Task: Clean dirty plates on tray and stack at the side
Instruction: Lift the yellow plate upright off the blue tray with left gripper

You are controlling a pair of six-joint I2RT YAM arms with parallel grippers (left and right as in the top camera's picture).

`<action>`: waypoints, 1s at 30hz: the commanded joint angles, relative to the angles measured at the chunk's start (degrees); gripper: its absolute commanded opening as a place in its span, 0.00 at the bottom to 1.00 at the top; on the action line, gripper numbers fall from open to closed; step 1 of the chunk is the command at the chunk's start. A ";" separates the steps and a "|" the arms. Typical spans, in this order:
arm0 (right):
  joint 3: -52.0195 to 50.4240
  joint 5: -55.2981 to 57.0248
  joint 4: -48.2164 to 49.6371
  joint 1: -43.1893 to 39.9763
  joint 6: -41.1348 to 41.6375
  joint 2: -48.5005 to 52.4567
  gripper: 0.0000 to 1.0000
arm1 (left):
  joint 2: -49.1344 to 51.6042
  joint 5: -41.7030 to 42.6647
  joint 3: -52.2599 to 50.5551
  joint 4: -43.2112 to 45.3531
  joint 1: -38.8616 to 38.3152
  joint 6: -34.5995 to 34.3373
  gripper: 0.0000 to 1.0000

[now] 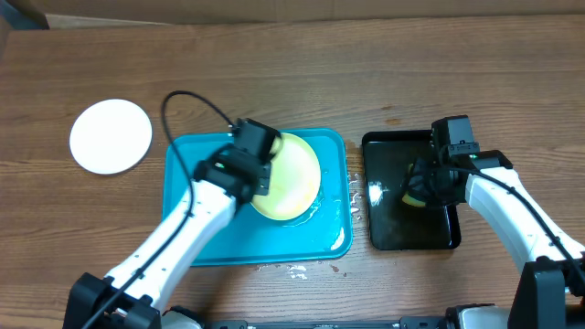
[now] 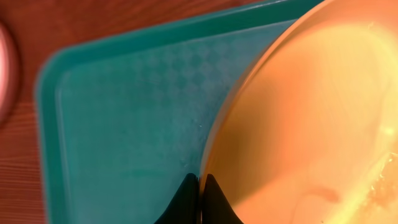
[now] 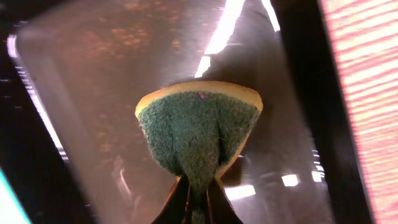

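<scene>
L arm (image 1: 187, 224) and R arm (image 1: 512, 201): white link shells, black joints, black wrist cam housings. Black cable (image 1: 187, 96) loops off L wrist. L tool (image 2: 199, 193), R tool (image 3: 198, 196): black tapered fingers.

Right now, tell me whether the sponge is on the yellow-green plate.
No: the right gripper holds the sponge over the black tray, away from the yellow-green plate.

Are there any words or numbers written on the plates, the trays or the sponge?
None can be read. The blue tray, the black tray, the yellow-green plate, the white plate and the sponge show no words, numbers, labels or signs.
</scene>
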 commanded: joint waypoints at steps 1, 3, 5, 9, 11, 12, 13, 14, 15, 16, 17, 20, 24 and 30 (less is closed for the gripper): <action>0.26 4.26 -0.68 -0.22 -0.37 -1.40 0.04 | -1.16 -17.70 -0.26 -0.37 -5.90 -0.70 0.04; 0.26 5.31 -1.03 -0.22 -0.37 -1.40 0.04 | -1.16 -23.69 -0.26 -0.33 -9.14 -0.70 0.04; 0.26 5.75 -1.09 -0.22 -0.37 -1.38 0.05 | -1.16 -31.47 -0.26 -0.04 -12.81 -0.70 0.04; 0.26 5.95 -1.16 -0.22 -0.39 -1.38 0.16 | -1.16 -39.76 -0.26 -0.07 -17.20 -0.68 0.04; 0.26 5.90 -1.16 -0.22 -0.37 -1.38 0.25 | -1.16 -44.06 -0.24 -0.07 -19.10 -0.68 0.04; 0.26 5.88 -1.29 -0.22 -0.37 -1.38 0.27 | -1.16 -46.10 -0.24 -0.07 -19.98 -0.66 0.04; 0.26 5.84 -1.53 -0.22 -0.37 -1.38 0.27 | -1.16 -47.63 -0.24 -0.04 -20.57 -0.68 0.04; 0.26 5.57 -1.97 -0.13 -0.37 -1.38 0.28 | -1.16 -49.53 -0.24 -0.02 -21.44 -0.68 0.04; 0.26 5.29 -2.40 -0.09 -0.37 -1.38 0.29 | -1.16 -50.88 -0.24 -0.02 -22.08 -0.70 0.04; 0.26 5.05 -3.08 -0.04 -0.39 -1.38 0.31 | -1.16 -52.04 -0.24 0.22 -22.69 -0.70 0.04; 0.26 5.01 -3.78 -0.04 -0.39 -1.38 0.33 | -1.16 -52.96 -0.24 0.57 -23.17 -0.70 0.04; 0.26 5.03 -5.57 -0.04 -0.39 -1.38 0.56 | -1.16 -54.60 -0.20 2.16 -24.59 -0.68 0.04; 0.17 5.01 -5.92 -0.04 -0.37 -1.38 0.72 | -1.18 -56.57 -0.04 3.89 -25.03 -0.61 0.04; -0.85 3.67 -5.22 0.17 -0.37 -1.25 0.75 | -1.18 -62.25 -0.02 4.48 -25.03 -0.50 0.04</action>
